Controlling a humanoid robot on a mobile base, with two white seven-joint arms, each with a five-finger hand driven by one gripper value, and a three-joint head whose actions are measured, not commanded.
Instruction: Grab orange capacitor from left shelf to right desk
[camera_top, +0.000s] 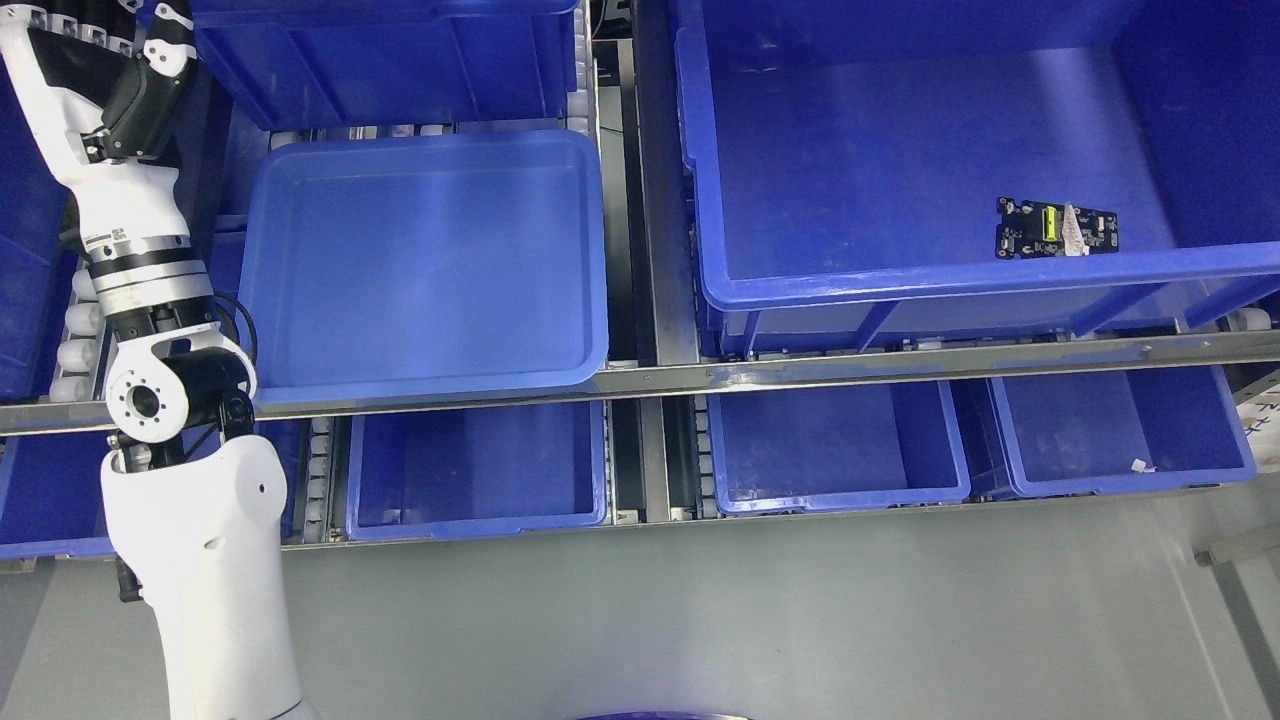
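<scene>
The left arm (150, 330) is reaching up past the far left corner with its hand cut off, so I can't tell what the fingers are doing, and no orange capacitor is showing, so it's risking a blind grab or clipping the bin (425, 265).

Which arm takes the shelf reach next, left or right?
Left, probably. The left arm is already raised along the shelf's left side, its hand at the top-left corner beside the shallow blue tray. No right arm is in view. No orange capacitor shows; only a circuit board in the large bin.
</scene>
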